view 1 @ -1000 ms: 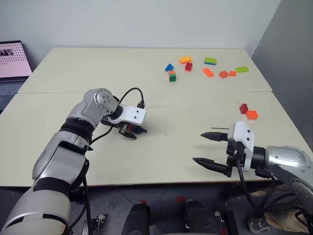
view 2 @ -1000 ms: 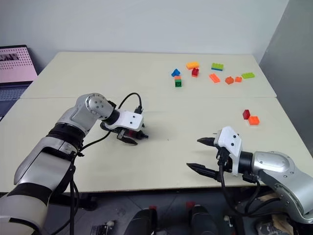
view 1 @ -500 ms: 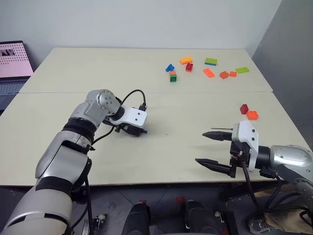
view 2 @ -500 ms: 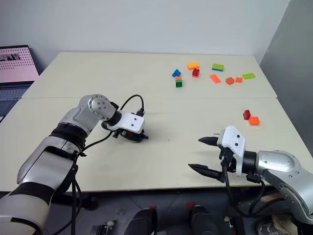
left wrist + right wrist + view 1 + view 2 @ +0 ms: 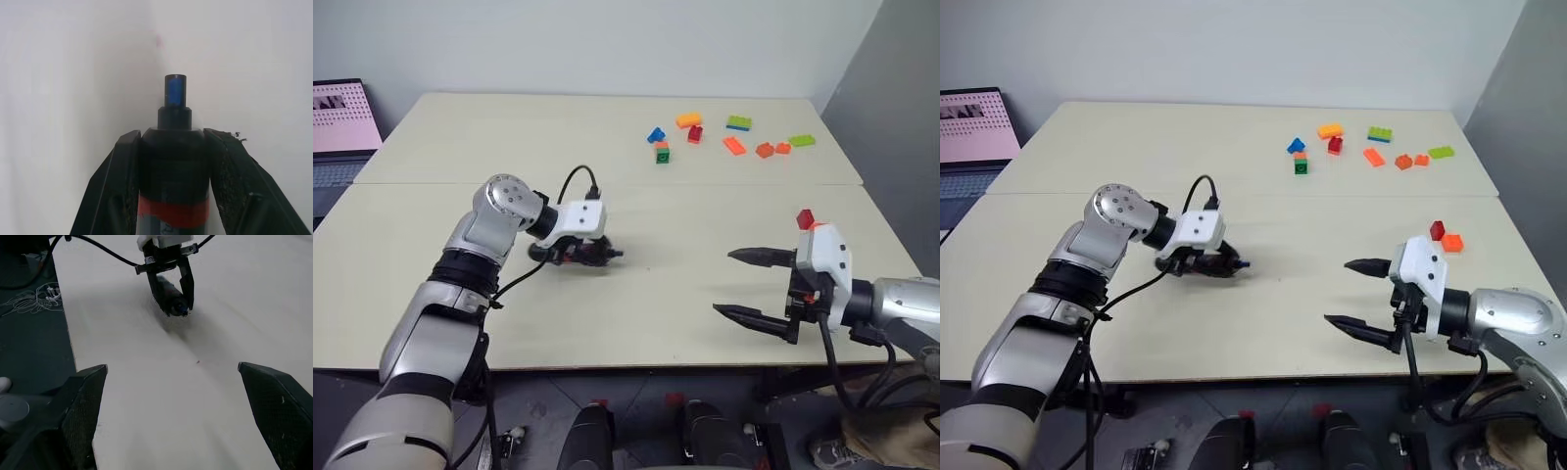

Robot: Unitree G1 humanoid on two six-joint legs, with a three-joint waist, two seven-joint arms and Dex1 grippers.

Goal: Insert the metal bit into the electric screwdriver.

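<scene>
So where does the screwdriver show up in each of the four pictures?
Left eye: screwdriver left of centre, held in the left tool.
Right eye: left of centre, in that same tool.
Left wrist: centre, pointing away between the two fingers.
Right wrist: near the top, middle.
Shared landmark: the left tool's black fingers on either side of it.

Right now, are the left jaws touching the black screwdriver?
Touching. In the left wrist view both fingers press against the sides of the electric screwdriver.
</scene>
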